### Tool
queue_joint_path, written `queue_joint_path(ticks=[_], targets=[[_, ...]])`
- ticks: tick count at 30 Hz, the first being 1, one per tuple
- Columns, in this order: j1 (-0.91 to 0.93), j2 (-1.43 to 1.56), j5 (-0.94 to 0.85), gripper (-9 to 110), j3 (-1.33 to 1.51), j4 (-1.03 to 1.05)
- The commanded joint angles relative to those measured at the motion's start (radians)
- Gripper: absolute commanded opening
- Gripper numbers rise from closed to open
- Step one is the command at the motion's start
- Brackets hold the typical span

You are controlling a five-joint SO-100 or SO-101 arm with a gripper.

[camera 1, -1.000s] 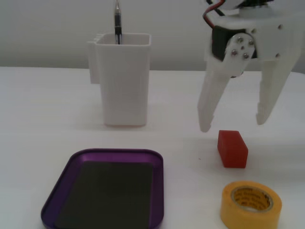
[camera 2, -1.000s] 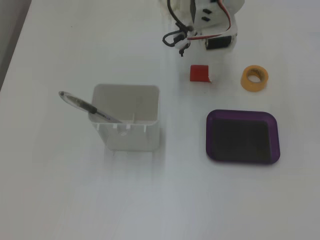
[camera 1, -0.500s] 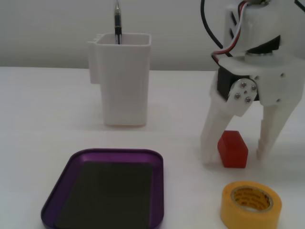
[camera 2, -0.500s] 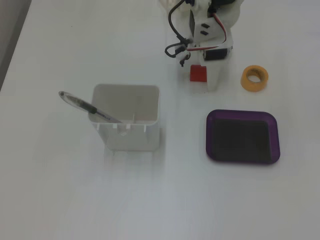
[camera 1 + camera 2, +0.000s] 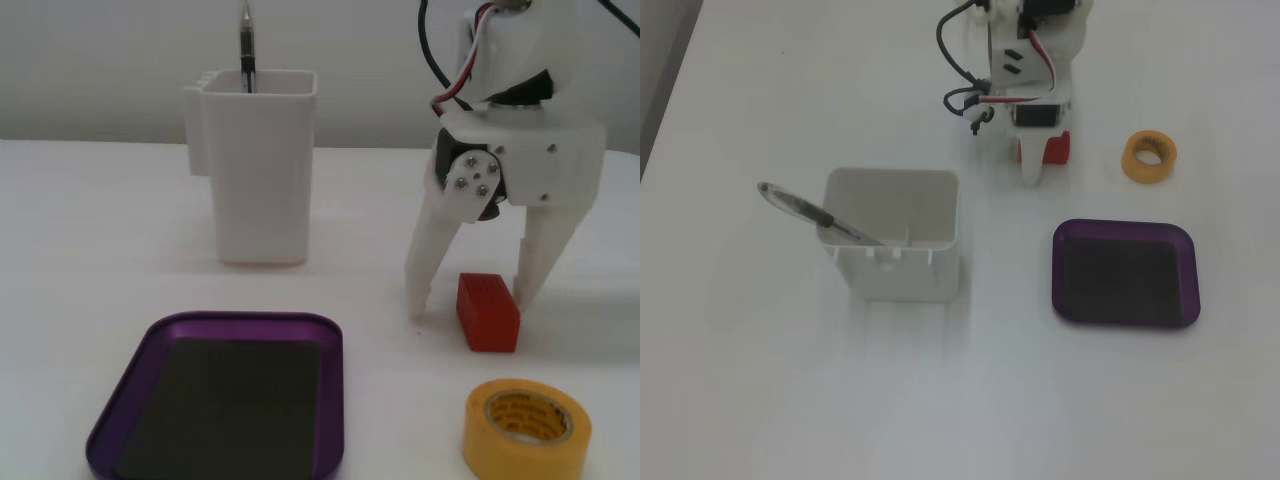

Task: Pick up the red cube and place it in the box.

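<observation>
My gripper (image 5: 470,300) stands wide astride the red cube (image 5: 488,311) on the bench, nothing grasped yet, so closing, lifting and carrying to the empty box (image 5: 222,399) remain.

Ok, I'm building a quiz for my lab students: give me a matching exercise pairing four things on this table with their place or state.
Things:
1. red cube
2. box
3. pen
4. tape roll

Descriptions:
A. empty, purple rim
B. leaning in the white container
C. between the open fingers of the end effector
D. yellow, lying flat on the table

Pairs: 1-C, 2-A, 3-B, 4-D
</observation>
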Motion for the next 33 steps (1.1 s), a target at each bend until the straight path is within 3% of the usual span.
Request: queue_joint_path(ticks=[1, 7, 13, 17, 25, 33], targets=[[0.005, 0.003, -0.014, 21, -0.003, -0.005], [-0.012, 0.003, -0.014, 19, -0.003, 0.005], [-0.063, 0.003, -0.028, -1, -0.011, 0.006], [-0.054, 0.023, -0.077, -1, -0.026, 0.023], [-0.066, 0.186, -0.189, -1, -0.38, 0.199], [-0.172, 0.232, -0.351, -1, -0.629, 0.087]])
